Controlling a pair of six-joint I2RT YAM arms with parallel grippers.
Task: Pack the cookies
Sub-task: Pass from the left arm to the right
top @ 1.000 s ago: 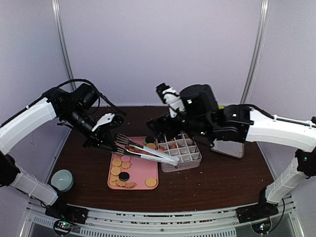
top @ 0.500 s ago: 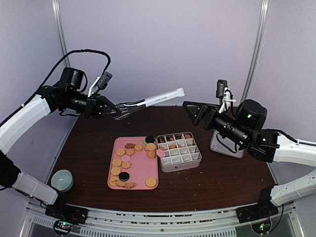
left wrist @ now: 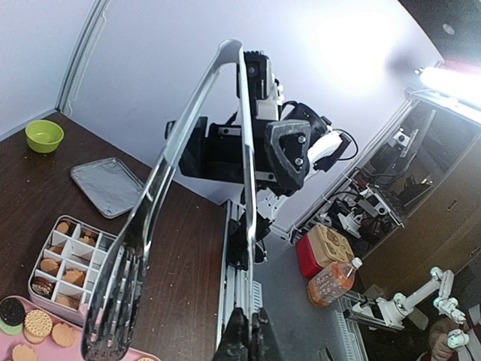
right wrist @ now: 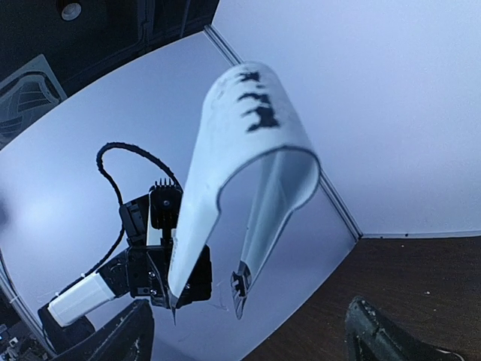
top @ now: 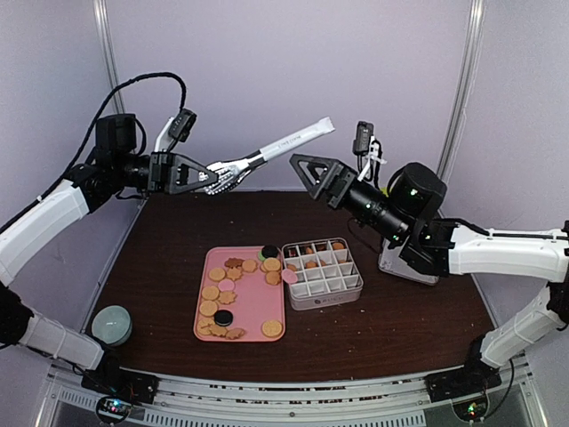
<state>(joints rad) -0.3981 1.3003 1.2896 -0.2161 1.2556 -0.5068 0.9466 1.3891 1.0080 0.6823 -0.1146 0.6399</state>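
The cookies (top: 220,298) lie on a pink tray (top: 272,310); more sit in the cells of a white divided box (top: 324,276). Both also show in the left wrist view: cookies (left wrist: 36,323), box (left wrist: 69,262). My left gripper (top: 206,176) is raised high over the table's back left, shut on metal tongs (top: 284,142) near their slotted head (left wrist: 113,301), one blade pinched between its fingers (left wrist: 239,335). The tongs point right and up. My right gripper (top: 307,178) is open just under their looped handle end (right wrist: 240,143), apart from it.
A metal tray (top: 411,265) lies at the right, partly under the right arm, and shows in the left wrist view (left wrist: 109,184). A pale green cup (top: 112,322) stands front left. A green bowl (left wrist: 43,135) sits at the far right corner.
The left gripper lifted the tongs higher from over the tray and swung them up and back. The right gripper pulled away from the box, then moved left and up to the tongs' handle end.
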